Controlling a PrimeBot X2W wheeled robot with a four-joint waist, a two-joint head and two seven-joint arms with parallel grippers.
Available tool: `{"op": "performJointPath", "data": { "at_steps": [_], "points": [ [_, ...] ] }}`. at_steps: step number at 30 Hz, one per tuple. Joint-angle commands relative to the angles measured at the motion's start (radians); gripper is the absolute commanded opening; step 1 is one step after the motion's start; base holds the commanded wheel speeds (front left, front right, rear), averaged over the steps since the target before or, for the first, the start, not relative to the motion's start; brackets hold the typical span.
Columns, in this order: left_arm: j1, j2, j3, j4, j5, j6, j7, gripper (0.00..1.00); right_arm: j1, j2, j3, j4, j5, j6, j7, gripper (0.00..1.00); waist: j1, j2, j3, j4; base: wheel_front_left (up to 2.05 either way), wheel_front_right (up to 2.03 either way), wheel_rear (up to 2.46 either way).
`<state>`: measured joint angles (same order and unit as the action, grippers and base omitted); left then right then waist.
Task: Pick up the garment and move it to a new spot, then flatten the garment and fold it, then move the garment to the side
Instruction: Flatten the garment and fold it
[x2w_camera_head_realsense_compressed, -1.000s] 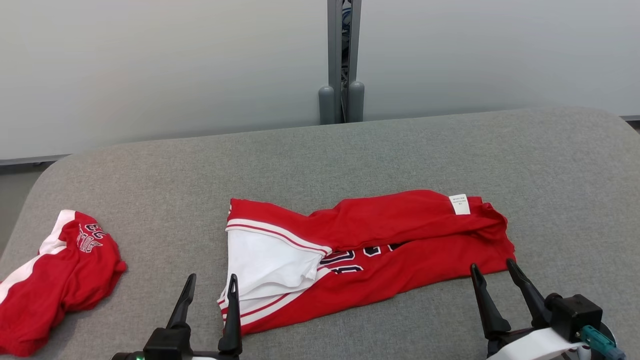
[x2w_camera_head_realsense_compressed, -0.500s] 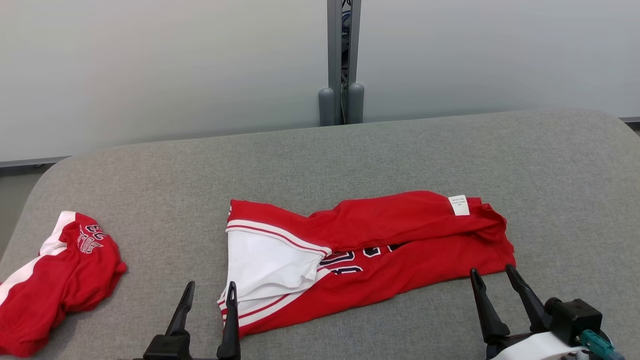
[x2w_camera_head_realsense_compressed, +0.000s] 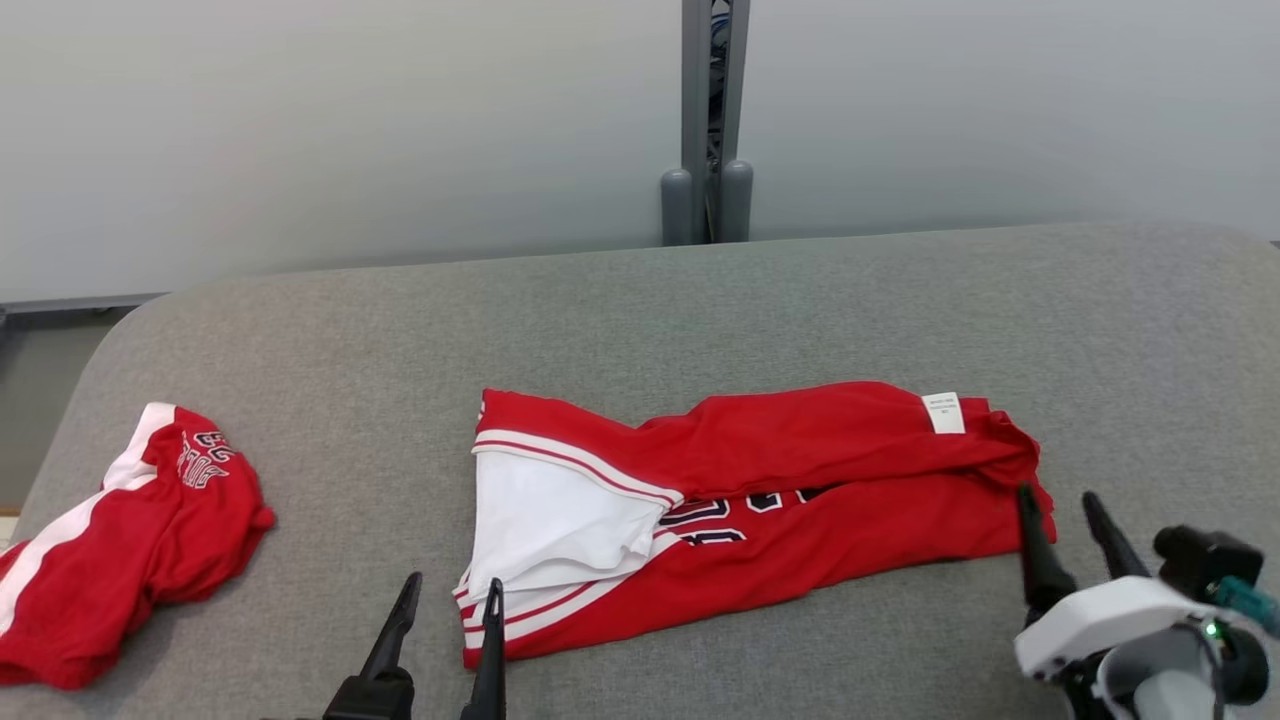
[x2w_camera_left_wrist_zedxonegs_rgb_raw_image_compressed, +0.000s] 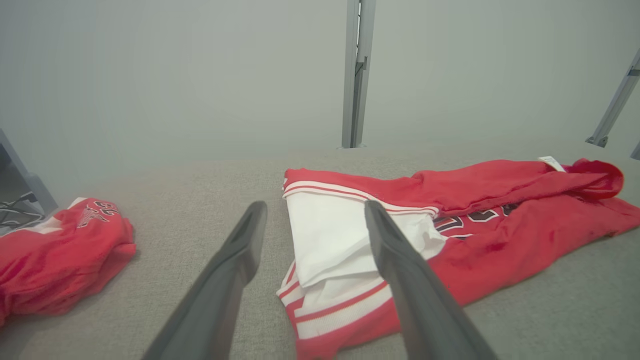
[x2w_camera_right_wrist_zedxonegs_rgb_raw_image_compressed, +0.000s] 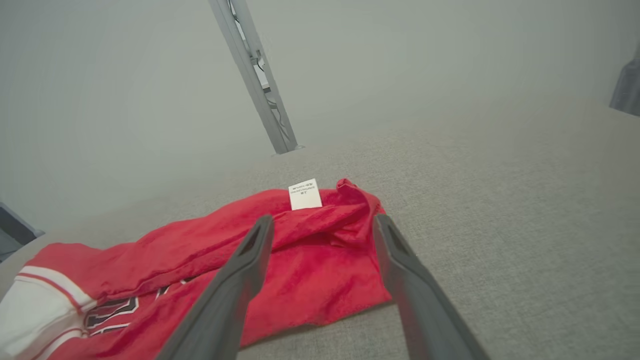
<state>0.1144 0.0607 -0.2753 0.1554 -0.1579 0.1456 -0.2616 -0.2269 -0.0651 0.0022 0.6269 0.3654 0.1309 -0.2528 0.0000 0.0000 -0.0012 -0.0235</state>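
The garment (x2w_camera_head_realsense_compressed: 800, 500) is red with a white side panel and dark lettering. It lies crumpled lengthwise across the middle of the grey padded surface (x2w_camera_head_realsense_compressed: 800, 300), a white label (x2w_camera_head_realsense_compressed: 944, 413) near its right end. My left gripper (x2w_camera_head_realsense_compressed: 452, 585) stands open at its near left corner, one finger over the white hem. In the left wrist view the garment (x2w_camera_left_wrist_zedxonegs_rgb_raw_image_compressed: 500, 235) lies just past the open left gripper (x2w_camera_left_wrist_zedxonegs_rgb_raw_image_compressed: 315, 206). My right gripper (x2w_camera_head_realsense_compressed: 1056, 495) is open at the garment's right edge. The right wrist view has the garment (x2w_camera_right_wrist_zedxonegs_rgb_raw_image_compressed: 310, 270) beneath the spread right gripper (x2w_camera_right_wrist_zedxonegs_rgb_raw_image_compressed: 323, 220).
A second red and white garment (x2w_camera_head_realsense_compressed: 150, 560) lies bunched at the far left of the surface, also in the left wrist view (x2w_camera_left_wrist_zedxonegs_rgb_raw_image_compressed: 65, 255). A grey post (x2w_camera_head_realsense_compressed: 708, 120) stands against the pale wall behind. Bare grey surface stretches behind and right of the garment.
The camera has turned slightly, shifting the whole picture right. My right gripper has moved forward to the garment's right edge. The left gripper sits a little lower in view. Both stay open.
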Motion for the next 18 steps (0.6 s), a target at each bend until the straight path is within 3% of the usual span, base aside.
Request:
{"op": "performJointPath", "data": {
  "at_steps": [1, 9, 18],
  "points": [
    [-0.010, 0.004, -0.002, 0.004, 0.007, -0.005, -0.004, 1.00, -0.026, -0.012, -0.021, 0.037, 0.009, 0.000, 0.007, 1.00, 0.0000, 0.0000, 0.007, 0.013, 0.00, 0.00, 0.00],
    [-0.027, 0.005, -0.004, 0.023, 0.024, -0.023, -0.004, 1.00, -0.192, -0.052, -0.133, 0.286, 0.050, 0.000, 0.022, 1.00, 0.0000, 0.0000, 0.048, 0.061, 0.00, 0.00, 0.00],
    [-0.055, 0.004, -0.010, 0.028, 0.036, -0.040, -0.004, 1.00, -0.311, -0.085, -0.154, 0.433, 0.094, 0.000, 0.012, 1.00, 0.0000, 0.0000, 0.113, 0.087, 0.00, 0.00, 0.00]
  ]
}}
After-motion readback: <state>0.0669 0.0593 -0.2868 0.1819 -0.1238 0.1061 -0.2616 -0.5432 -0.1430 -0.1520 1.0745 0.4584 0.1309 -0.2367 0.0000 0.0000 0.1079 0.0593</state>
